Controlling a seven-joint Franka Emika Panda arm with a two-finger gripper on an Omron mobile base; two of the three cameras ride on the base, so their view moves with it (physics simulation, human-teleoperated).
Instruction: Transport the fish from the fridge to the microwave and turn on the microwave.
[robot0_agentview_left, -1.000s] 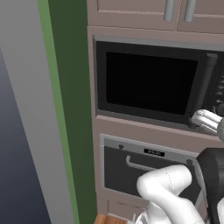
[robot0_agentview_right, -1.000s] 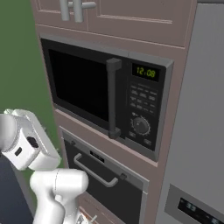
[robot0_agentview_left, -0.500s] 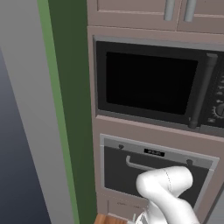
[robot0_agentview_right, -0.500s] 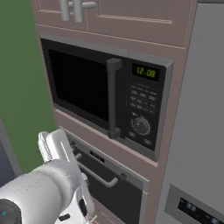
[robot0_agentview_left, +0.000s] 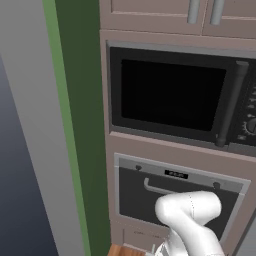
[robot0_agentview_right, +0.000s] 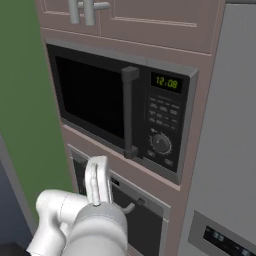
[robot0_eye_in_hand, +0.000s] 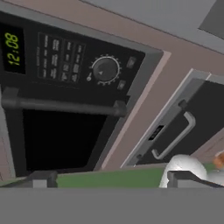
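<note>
Two fingertips (robot0_eye_in_hand: 41, 178) sit far apart at the bottom of the hand view, so the gripper (robot0_eye_in_hand: 113, 180) is spread wide w/ nothing between the jaws. The hand cam is rolled sideways and looks at the microwave (robot0_agentview_right: 100, 100). Its door is shut, window black, bar door handle (robot0_agentview_right: 129, 112) beside the keypad (robot0_agentview_right: 161, 112). Green clock (robot0_agentview_right: 167, 82) is lit, round dial (robot0_agentview_right: 161, 144) sits below the keys. The oven (robot0_agentview_left: 175, 195) is directly under the microwave, also closed. The green wall (robot0_agentview_left: 80, 125) is to the left of the cabinet column.

The fridge (robot0_agentview_right: 225, 125) stands just right of the microwave column, showing a flat grey front. Fish: can't tell where it lies. Going by the task it's prob. inside the fridge, so the fetch looks not yet done.

Handling, as a guess:
- A small slim fish should be light, soft and slick.
- It will flex if held by one end, and the tail would likely slip out.
- Best hold is across the thickest part of the body, approx. mid-length, jaws square to its long axis.
- Squeeze only enough to stop sliding, as too much may squash it or squirt it out.
- Keep it level during the carry. Open the microwave door first, since a loaded gripper can't pull the handle.
</note>
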